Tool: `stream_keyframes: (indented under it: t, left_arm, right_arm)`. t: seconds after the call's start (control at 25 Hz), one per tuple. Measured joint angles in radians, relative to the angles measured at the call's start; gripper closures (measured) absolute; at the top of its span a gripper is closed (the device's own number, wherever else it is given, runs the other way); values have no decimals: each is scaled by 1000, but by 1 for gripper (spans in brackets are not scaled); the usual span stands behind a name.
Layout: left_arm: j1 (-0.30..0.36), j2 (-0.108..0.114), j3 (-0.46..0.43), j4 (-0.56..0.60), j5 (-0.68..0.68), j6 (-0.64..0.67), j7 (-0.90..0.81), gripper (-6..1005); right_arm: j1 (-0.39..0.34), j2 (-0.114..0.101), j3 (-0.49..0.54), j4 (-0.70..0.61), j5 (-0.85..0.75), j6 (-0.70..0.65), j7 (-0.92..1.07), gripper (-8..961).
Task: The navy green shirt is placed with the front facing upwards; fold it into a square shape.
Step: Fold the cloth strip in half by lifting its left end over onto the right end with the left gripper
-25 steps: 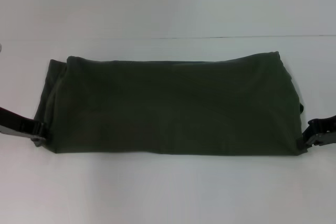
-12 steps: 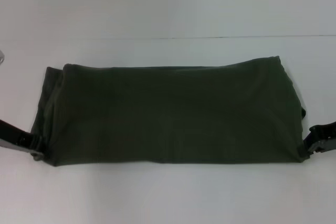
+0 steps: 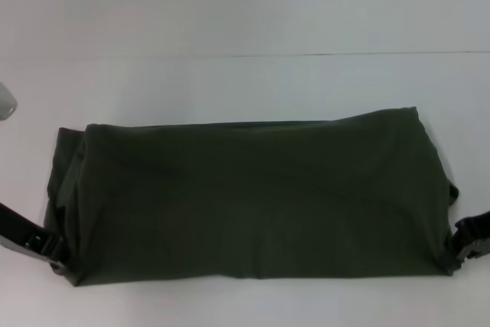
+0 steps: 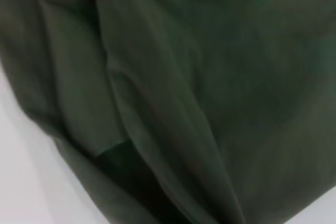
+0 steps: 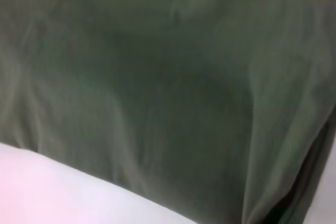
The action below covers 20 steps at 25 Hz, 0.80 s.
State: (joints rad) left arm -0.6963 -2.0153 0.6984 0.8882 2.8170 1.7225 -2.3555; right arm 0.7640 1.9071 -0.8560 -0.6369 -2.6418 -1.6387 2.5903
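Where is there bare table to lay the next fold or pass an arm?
Bare table runs wide beyond the navy green shirt, up to the far edge line. A thin strip lies along its near edge. Both near corners are crowded: the left gripper and the right gripper sit at them.

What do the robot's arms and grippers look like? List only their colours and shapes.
Left gripper: black, with a blocky, angular end and a straight dark link running off the picture's edge. Right gripper: black, chunky and angular, with stepped blocks. No cables or markings can be made out. The wrist views show neither gripper.
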Motion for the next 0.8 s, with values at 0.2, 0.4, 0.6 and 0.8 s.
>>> stream_keyframes:
  t: [0.2,0.4,0.6,0.8]
  left_arm:
    - [-3,5,7,27,9,84,5,951]
    - [-11,6,26,30,36,123,7,951]
    - [-15,7,43,34,38,173,14,951]
    - [-15,8,50,36,39,179,14,951]
  right_arm:
    - [0,1,-23,-1,-4,-39,-3,936]
    - [5,0,-24,-2,-39,-80,-11,937]
    - [7,2,-25,-6,-70,-115,-26,937]
    - [10,3,-22,-11,-79,-114,-29,937]
